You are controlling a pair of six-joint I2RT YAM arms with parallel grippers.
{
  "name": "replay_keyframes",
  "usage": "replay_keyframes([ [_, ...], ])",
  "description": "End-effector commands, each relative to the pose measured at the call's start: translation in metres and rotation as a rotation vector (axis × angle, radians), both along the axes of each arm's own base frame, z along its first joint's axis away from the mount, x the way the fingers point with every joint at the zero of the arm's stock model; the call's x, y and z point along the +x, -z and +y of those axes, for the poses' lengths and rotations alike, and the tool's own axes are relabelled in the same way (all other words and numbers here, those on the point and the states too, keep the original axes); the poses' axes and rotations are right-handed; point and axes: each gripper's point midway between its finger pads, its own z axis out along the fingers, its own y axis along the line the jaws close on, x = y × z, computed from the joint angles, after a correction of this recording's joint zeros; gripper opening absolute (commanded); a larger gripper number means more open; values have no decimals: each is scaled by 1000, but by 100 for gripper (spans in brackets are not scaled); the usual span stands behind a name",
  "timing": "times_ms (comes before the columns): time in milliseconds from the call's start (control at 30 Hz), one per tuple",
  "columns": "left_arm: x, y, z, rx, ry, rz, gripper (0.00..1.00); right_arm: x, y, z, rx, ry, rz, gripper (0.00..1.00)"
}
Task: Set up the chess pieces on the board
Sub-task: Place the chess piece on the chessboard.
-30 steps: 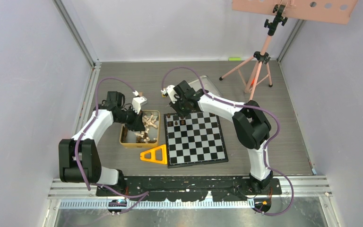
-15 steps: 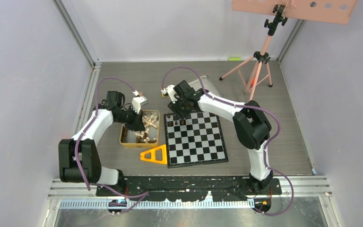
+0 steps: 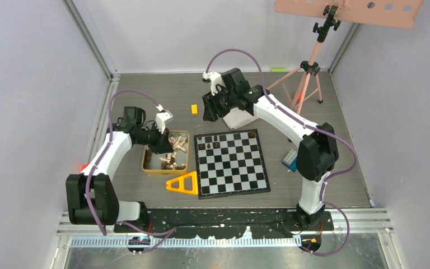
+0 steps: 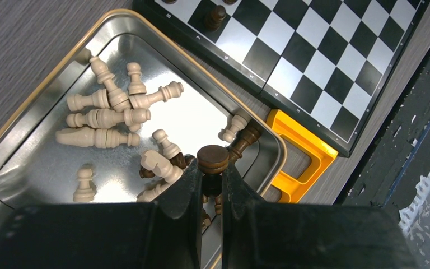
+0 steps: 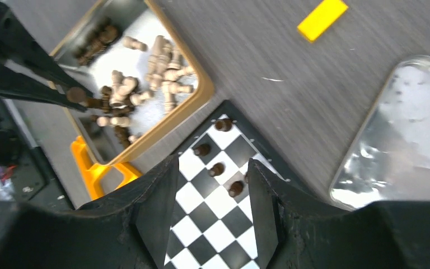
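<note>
Dark brown wooden chess piece [image 4: 213,158], its base in plain view, is clamped in my left end effector [image 4: 211,172]; my right end effector [image 5: 213,168] hangs open, empty.

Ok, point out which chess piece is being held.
The dark brown piece pinched in the left gripper above the gold tin; the others lie loose in it or stand on the board.

Top view: bright, even, diffuse light, faint shadows. Left wrist: glare patch on gold tin [image 4: 39,162] floor, left pincer [image 4: 213,176] body out of focus. Right wrist: slight motion blur, silver lid [image 5: 403,140] right of the tin blown out.
</note>
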Motion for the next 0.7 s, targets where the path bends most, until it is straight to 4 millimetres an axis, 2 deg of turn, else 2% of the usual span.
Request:
replay_keyframes([
  [0,5,-30,-11,-72,52,-101,8,-31,-33,25,173,-84,134,55],
  [400,5,-46,-31,-110,116,-205,14,-52,-14,60,300,-132,376,55],
  [667,3,-43,-41,-99,139,-219,17,-69,-7,84,347,-182,470,55],
])
